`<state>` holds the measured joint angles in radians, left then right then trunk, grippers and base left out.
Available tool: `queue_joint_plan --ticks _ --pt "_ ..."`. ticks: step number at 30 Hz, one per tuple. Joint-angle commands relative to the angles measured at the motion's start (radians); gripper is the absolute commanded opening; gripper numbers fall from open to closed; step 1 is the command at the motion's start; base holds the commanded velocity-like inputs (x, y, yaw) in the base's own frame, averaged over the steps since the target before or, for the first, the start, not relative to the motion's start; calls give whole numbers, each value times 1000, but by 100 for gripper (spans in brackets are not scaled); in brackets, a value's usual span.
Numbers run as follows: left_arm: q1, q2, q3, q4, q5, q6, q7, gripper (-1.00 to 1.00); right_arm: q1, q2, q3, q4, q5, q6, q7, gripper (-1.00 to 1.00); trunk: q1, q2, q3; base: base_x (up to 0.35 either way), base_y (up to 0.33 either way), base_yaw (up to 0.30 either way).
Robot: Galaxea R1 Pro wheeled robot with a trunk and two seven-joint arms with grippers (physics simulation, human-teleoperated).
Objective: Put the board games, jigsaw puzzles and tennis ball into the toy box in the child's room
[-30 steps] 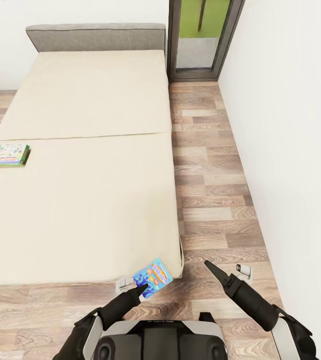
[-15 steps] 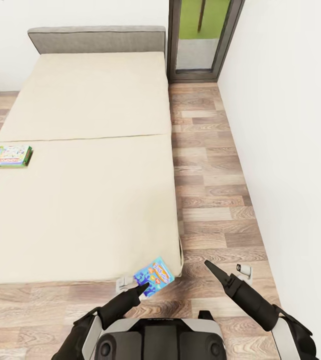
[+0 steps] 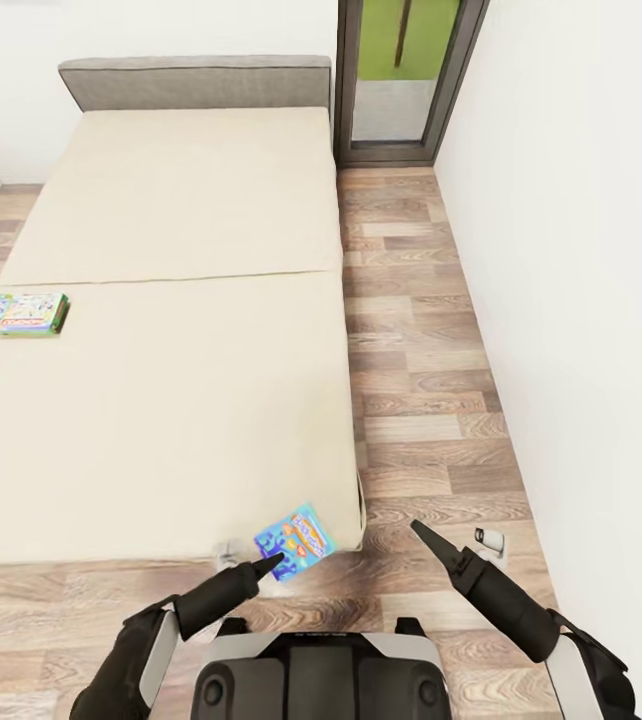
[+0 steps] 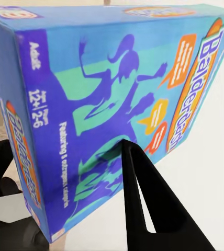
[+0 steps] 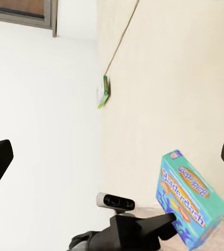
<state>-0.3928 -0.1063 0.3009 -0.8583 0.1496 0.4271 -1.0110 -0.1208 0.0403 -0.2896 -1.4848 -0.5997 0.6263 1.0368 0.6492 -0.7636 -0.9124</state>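
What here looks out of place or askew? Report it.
Little stands out. The blue Balderdash game box is tilted in the left gripper at the bed's near corner. The green game box lies flat near the bed's far edge.

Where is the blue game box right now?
In the head view, the blue game box is gripped by the left tool, at the near right corner of the bed. It is far from the green game box.
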Motion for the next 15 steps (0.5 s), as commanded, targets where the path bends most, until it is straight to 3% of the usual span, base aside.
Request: queue_joint_plan --ticks 1,4,10,13,15 --pt "0 6 2 -16 -1 25 -10 -100 0 0 -3 0 -4 7 2 100 -4 7 3 0 0 0" --pt "0 55 0 -100 -2 101 -63 -100 0 -3 -7 1 -7 7 1 100 -15 28 12 0 0 0" --pt "-1 138 3 -153 -2 184 -149 -100 0 -6 -10 6 -6 7 -1 100 -38 70 31 0 0 0" --pt "-1 225 5 -187 -2 270 -207 -100 0 -7 -9 14 -3 9 -3 100 -50 91 40 0 0 0" --pt "-1 266 5 -205 -2 312 -225 -100 0 -8 -10 15 -3 13 -4 100 -57 105 47 0 0 0"
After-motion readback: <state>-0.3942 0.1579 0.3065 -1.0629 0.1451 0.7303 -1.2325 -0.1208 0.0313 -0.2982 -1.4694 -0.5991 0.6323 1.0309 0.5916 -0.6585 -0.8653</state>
